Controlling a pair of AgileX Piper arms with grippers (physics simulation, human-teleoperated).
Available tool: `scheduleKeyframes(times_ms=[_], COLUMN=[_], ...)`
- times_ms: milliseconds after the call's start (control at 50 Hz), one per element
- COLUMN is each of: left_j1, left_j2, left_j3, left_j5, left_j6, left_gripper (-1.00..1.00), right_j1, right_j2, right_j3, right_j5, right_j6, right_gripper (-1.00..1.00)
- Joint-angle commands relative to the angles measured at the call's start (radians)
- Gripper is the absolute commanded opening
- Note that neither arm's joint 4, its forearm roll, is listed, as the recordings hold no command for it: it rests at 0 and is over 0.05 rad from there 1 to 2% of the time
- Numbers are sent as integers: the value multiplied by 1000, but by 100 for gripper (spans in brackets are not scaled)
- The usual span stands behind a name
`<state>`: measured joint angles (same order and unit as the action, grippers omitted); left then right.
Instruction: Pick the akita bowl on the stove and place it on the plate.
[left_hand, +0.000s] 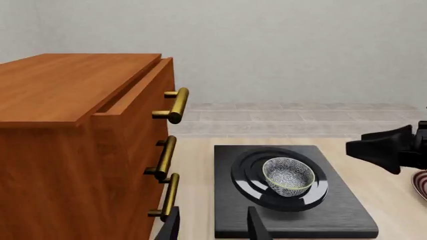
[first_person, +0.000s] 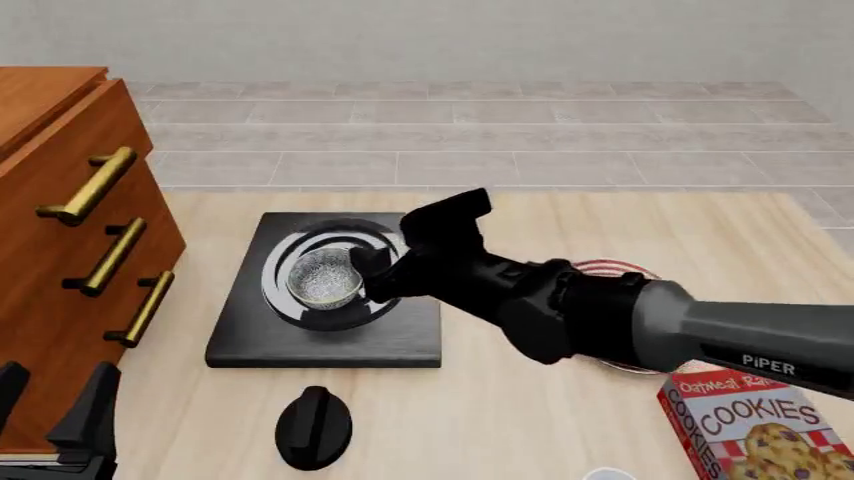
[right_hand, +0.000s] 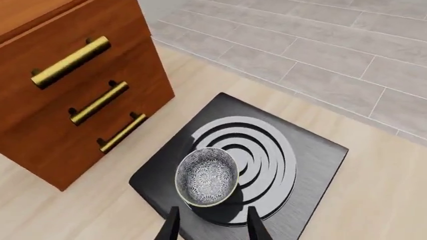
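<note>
Small speckled akita bowl (first_person: 326, 279) on flat black ringed stove (first_person: 254, 335); wooden drawer cabinet (first_person: 54, 260) left, round black knob (first_person: 314, 427) in front, red-striped plate (first_person: 617, 271) right.

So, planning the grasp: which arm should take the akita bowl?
Right. Its hand is open beside the akita bowl on the stove; the left hand sits back near the table edge.
</note>
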<state>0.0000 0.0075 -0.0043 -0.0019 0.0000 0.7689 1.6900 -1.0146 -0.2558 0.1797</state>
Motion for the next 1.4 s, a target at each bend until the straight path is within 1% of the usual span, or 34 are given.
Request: scheduleKeyframes(times_ms=[20, 100, 120, 380, 420, 440, 480, 520, 580, 600, 640, 700, 780, 860, 940, 1000, 1040, 1200, 1400], left_j1=[0, 0, 0, 0, 0, 0, 0, 0, 0, 0, 0, 0, 0, 0, 0, 0, 0, 0, 0], left_j2=[0, 0, 0, 0, 0, 0, 0, 0, 0, 0, 0, 0, 0, 0, 0, 0, 0, 0, 0], left_j3=[0, 0, 0, 0, 0, 0, 0, 0, 0, 0, 0, 0, 0, 0, 0, 0, 0, 0, 0], left_j5=[0, 0, 0, 0, 0, 0, 0, 0, 0, 0, 0, 0, 0, 0, 0, 0, 0, 0, 0], left_j6=[0, 0, 0, 0, 0, 0, 0, 0, 0, 0, 0, 0, 0, 0, 0, 0, 0, 0, 0], left_gripper=[100, 100, 100, 100, 100, 100, 100, 100, 100, 100, 100, 100, 100, 100, 100, 100, 100, 100, 100], right_j1=[0, 1, -1, 0, -12, -21, -18, -20, -22, -22, -20, -17, -19, -16, -7, -13, -18, -23, -26], right_j2=[64, 81, 87, 158, 162, 167, 182, 188, 191, 189, 194, 203, 221, 235, 277, 291, 308, 331, 372], right_j3=[-30, -45, -53, -91, -93, -95, -111, -112, -124, -131, -139, -153, -181, -195, -216, -224, -233, -267, -317], right_j5=[-21, -21, -14, -20, -21, -22, -21, -25, -20, -14, -11, -10, 9, 11, 14, 14, 11, 37, 74], right_j6=[21, 27, 37, 49, 62, 62, 9, 52, 49, 62, 60, 86, 86, 104, 110, 122, 141, 146, 121], right_gripper=[100, 100, 100, 100, 100, 100, 100, 100, 100, 100, 100, 100, 100, 100, 100, 100, 100, 100, 100])
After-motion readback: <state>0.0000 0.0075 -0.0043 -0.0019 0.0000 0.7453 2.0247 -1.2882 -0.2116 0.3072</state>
